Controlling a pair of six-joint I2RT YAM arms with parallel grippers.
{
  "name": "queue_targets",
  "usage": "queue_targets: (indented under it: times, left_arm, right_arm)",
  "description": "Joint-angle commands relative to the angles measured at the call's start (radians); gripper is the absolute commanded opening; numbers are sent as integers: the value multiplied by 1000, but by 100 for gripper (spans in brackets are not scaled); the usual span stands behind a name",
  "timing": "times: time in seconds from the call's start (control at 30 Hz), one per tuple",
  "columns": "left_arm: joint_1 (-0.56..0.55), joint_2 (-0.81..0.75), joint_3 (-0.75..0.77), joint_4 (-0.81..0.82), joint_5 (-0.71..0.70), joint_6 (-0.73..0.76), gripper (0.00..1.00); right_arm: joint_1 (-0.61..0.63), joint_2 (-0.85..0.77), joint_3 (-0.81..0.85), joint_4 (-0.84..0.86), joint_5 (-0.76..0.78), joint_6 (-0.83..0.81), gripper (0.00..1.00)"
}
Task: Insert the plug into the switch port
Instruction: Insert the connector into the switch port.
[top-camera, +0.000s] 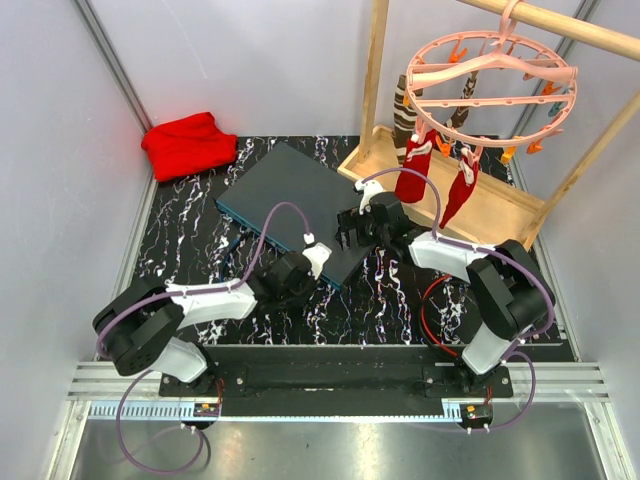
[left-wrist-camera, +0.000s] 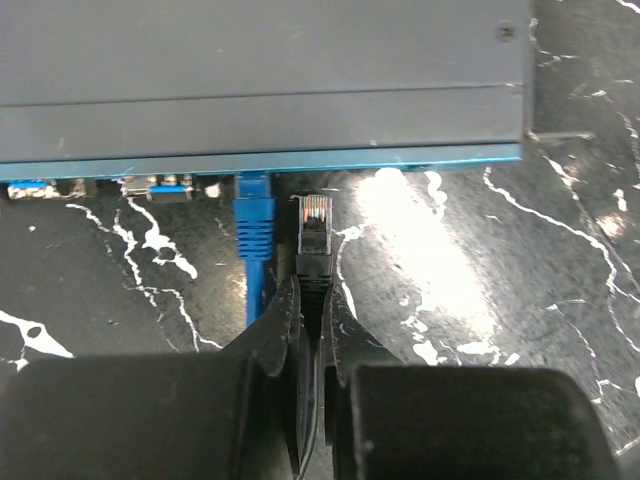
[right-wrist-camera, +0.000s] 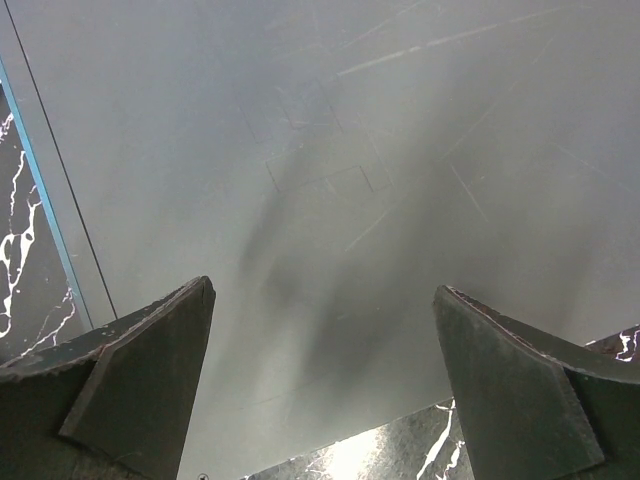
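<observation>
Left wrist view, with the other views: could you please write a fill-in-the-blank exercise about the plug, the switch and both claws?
1. The left claw is ___ on the black plug.
2. A ___ cable already sits in the switch.
3. The black plug's tip lies ___ the switch, not yet inserted.
4. The right claw hangs ___ over the switch's grey top.

Missing words: shut; blue; outside; open.

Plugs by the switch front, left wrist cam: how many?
2. Blue plug, apparently seated in the switch; black plug right of it, short of the edge, in the left gripper. More may hide off-frame.
</observation>
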Motion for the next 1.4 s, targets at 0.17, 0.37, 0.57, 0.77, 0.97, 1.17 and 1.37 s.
queue_targets:
  times: [0.17,0.37,0.57,0.77,0.97,1.17,1.37]
  left_arm:
    - [-4,14,48,49,-92,-41,0]
    - [-1,38,77,40,-93,-32,0]
    - [-2,42,86,46,-92,-27,0]
    - [-2,28,90,56,-93,-30,0]
    - [-2,8,90,56,-115,-29,0]
    - [-2,2,97,55,-116,-21,0]
    - [-10,-3,108,56,-115,-14,0]
  right_arm:
    - [-4,18,41,36,-4,-19,100]
    - [-4,19,43,34,-13,-12,100]
    - [-4,19,38,29,-16,-10,100]
    - [-4,26,38,29,-25,-9,100]
    - [-4,27,38,26,-32,-7,100]
    - [-4,27,40,25,-33,-7,100]
    - [-4,30,41,23,-41,-5,100]
